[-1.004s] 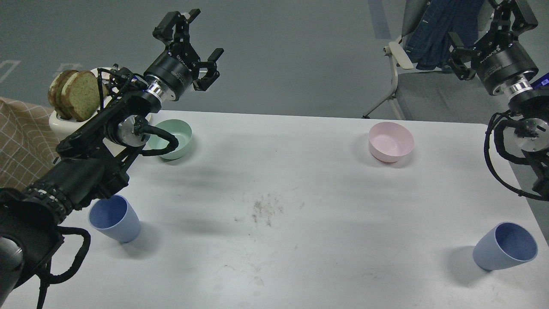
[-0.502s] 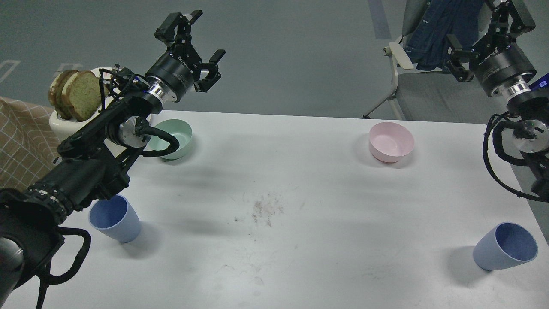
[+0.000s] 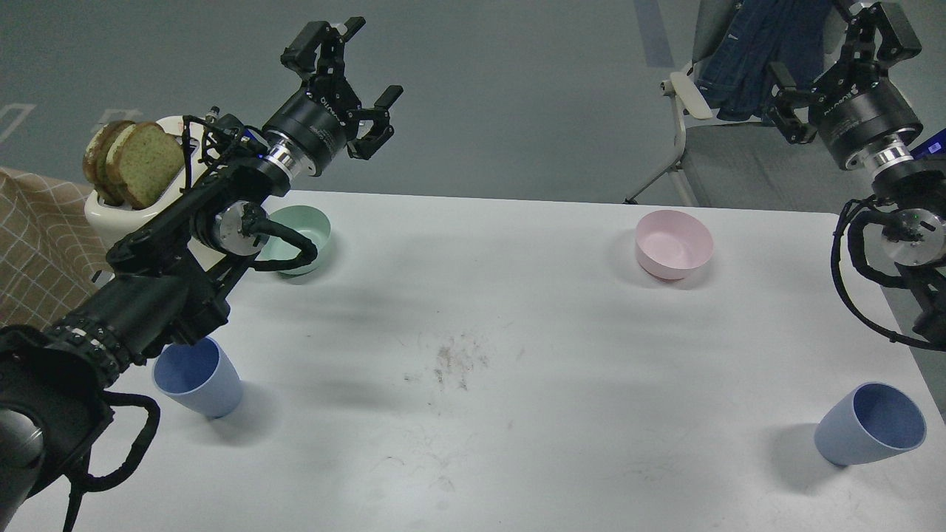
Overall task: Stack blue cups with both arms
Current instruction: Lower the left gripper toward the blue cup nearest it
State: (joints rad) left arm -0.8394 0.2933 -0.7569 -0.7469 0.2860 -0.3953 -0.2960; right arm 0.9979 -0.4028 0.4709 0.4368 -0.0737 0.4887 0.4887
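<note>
Two dusty-blue cups stand upright on the white table [image 3: 517, 332]. One blue cup [image 3: 198, 378] is at the front left, partly under my left forearm. The other blue cup [image 3: 870, 424] is at the front right. My left gripper [image 3: 353, 77] is open and empty, raised high above the table's back left edge, far from both cups. My right gripper [image 3: 839, 63] is open and empty, raised beyond the table's back right corner, well above the right cup.
A mint-green bowl [image 3: 299, 240] sits at the back left, partly behind my left arm. A pink bowl [image 3: 673, 244] sits at the back right. A white toaster with bread slices [image 3: 129, 166] stands at the left edge. A chair with a blue garment [image 3: 739, 66] stands behind the table.
My left gripper has moved a little to the right and forward, still open. My right gripper has shifted slightly down. The cups and bowls have not moved.
</note>
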